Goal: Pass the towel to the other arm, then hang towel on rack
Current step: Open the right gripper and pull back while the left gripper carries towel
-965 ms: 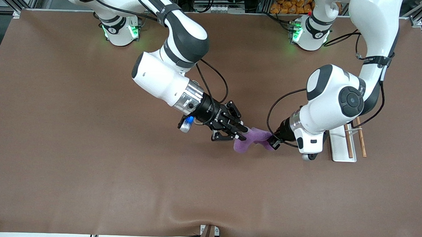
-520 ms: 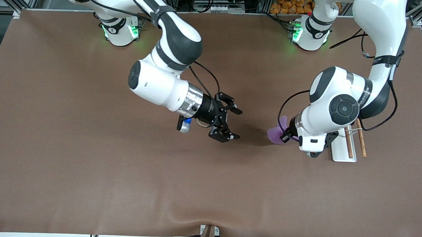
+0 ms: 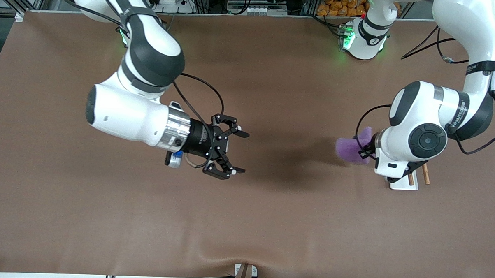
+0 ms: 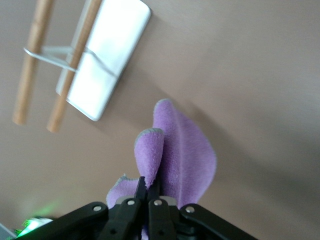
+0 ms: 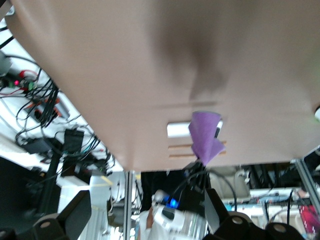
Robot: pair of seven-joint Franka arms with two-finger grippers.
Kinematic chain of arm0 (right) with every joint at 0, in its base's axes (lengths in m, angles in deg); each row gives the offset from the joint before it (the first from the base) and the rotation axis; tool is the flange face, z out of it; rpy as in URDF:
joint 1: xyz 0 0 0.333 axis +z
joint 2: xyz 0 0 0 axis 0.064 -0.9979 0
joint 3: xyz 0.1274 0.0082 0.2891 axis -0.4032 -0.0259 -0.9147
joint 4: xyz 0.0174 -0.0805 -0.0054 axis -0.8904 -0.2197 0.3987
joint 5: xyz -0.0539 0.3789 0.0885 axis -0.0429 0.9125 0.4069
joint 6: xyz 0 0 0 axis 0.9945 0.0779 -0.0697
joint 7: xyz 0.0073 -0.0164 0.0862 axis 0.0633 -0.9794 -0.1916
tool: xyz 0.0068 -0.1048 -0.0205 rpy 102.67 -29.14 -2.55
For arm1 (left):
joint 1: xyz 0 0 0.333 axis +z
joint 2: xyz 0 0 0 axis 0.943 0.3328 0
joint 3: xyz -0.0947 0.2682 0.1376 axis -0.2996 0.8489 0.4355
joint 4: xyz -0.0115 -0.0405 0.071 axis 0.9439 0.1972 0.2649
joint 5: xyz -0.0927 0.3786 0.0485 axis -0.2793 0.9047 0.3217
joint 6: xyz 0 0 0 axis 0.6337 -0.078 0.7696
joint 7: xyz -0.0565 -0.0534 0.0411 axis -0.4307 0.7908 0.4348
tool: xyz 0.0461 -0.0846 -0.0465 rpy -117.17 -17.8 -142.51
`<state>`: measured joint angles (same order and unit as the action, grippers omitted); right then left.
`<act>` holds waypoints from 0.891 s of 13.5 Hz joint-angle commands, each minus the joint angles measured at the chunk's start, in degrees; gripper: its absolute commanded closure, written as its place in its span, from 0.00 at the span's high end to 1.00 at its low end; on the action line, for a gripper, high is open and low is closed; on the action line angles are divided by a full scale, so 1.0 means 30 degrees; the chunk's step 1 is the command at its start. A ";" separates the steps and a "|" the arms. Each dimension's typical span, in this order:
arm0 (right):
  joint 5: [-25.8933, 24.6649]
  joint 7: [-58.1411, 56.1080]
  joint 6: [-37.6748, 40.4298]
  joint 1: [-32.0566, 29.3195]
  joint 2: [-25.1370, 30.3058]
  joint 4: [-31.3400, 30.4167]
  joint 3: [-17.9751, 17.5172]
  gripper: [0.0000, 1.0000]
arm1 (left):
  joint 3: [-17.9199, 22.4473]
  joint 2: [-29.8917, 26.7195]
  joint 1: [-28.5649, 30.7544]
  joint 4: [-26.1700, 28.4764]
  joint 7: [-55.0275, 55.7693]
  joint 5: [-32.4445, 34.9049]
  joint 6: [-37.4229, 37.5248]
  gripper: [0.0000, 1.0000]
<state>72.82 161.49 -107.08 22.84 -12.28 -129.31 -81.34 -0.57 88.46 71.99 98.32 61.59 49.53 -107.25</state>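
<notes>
The right pincer (image 3: pixel 234 152) has let go and pulled back over the bare desk (image 3: pixel 105 216) with its fingers spread wide, so now only the left pincer (image 4: pixel 148 192) pinches the towel (image 3: pixel 351 149), held up beside the rack (image 4: pixel 95 65), ready to hang.

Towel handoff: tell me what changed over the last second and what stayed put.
The right hand let go of the towel, opened, and pulled back toward the right arm's end of the table. The left hand, shut on the towel, carried it away from the middle toward the rack, so the cloth now hangs from that hand alone. The rack stayed where it was.
</notes>
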 commanded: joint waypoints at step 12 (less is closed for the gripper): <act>-0.4549 -0.9276 0.8467 -0.2628 0.2452 0.0158 0.0020 1.00 | -0.0139 -0.0328 0.5381 0.0444 -1.1232 0.1943 0.0473 0.00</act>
<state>66.59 141.94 -84.93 14.52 -8.53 -127.90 -80.49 -0.44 88.43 87.13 99.03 31.23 53.92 -105.16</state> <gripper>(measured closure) 0.000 0.974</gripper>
